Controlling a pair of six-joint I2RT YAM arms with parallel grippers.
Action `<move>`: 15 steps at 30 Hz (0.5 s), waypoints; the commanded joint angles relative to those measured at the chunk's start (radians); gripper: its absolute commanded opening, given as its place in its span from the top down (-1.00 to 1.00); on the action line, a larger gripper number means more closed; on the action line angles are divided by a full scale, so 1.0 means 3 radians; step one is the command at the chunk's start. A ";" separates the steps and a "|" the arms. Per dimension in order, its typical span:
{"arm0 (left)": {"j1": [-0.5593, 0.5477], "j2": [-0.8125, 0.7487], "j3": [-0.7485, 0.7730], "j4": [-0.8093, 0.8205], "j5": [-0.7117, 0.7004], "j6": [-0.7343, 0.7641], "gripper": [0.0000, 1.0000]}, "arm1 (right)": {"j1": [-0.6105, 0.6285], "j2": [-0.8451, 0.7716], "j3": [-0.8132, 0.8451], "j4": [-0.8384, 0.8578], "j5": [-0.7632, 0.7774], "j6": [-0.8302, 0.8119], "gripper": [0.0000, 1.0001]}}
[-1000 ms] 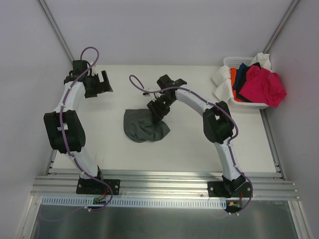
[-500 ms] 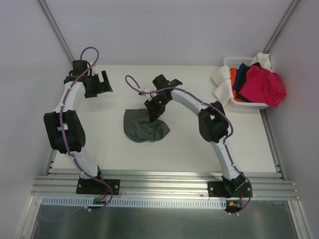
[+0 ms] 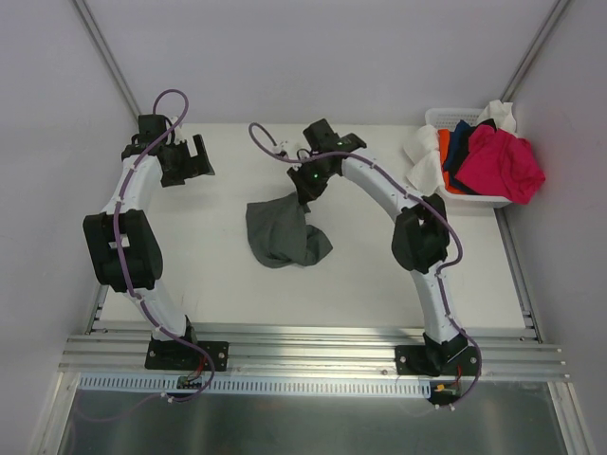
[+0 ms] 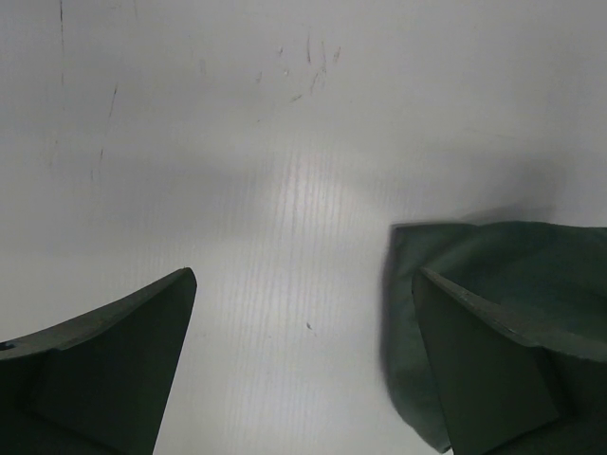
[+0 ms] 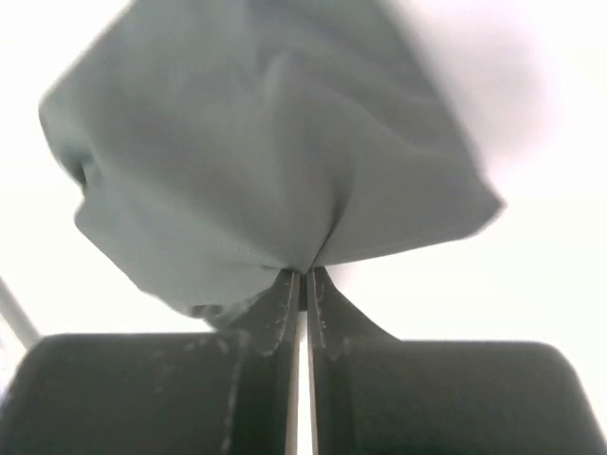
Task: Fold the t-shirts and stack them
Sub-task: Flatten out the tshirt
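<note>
Landmark: the white basket (image 3: 479, 201), at the far right corner of the tabletop (image 3: 360, 275).
Charcoal grey t-shirt (image 3: 285, 237): crumpled near the middle of the tabletop, well left of the basket and a little nearer the arm bases. Its far part is drawn up into a peak, and its near part lies bunched on the surface.
Right hand (image 3: 305, 192): left of the basket, above the far edge of the charcoal grey t-shirt. The right wrist view shows the fingers pressed together on a fold of the cloth, which fans out from the pinch (image 5: 303, 275).
Left hand (image 3: 194, 156): far left of the basket, beyond the charcoal grey t-shirt. The fingers are spread wide (image 4: 303, 273), holding nothing, over bare tabletop. An edge of the grey cloth (image 4: 474, 248) shows by its right finger.
Other t-shirts: heaped in the basket and spilling over its rim, with magenta-pink (image 3: 503, 161) on top at the right, navy (image 3: 462, 133) and orange (image 3: 443, 156) beside it, and white (image 3: 422, 156) hanging over the left side.
</note>
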 commanded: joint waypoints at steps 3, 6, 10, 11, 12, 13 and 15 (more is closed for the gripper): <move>0.0032 0.0054 0.0152 -0.0011 0.0018 -0.0035 -0.98 | -0.0293 -0.0648 0.0472 0.0141 0.0650 -0.0312 0.99; 0.0027 0.0090 0.0183 0.0005 0.0033 -0.0051 -0.98 | -0.0421 -0.0801 0.0655 0.0193 0.0835 -0.0399 0.99; 0.0027 0.0100 0.0214 0.0005 0.0038 -0.0051 -0.98 | -0.0478 -0.0903 0.1264 0.0228 0.0845 -0.0327 0.99; 0.0027 0.0110 0.0214 0.0015 0.0028 -0.0051 -0.98 | -0.0447 -0.0955 0.1275 0.0380 0.0861 -0.0368 0.99; 0.0027 0.0110 0.0219 0.0015 0.0023 -0.0056 -0.98 | -0.0346 -0.1011 0.1229 0.0478 0.0891 -0.0399 0.99; 0.0027 0.0120 0.0224 0.0015 0.0023 -0.0061 -0.98 | -0.0279 -0.1108 0.1209 0.0565 0.0902 -0.0414 0.99; 0.0027 0.0120 0.0234 0.0015 0.0028 -0.0066 -0.98 | -0.0090 -0.1114 0.1330 0.0683 0.0892 -0.0389 0.99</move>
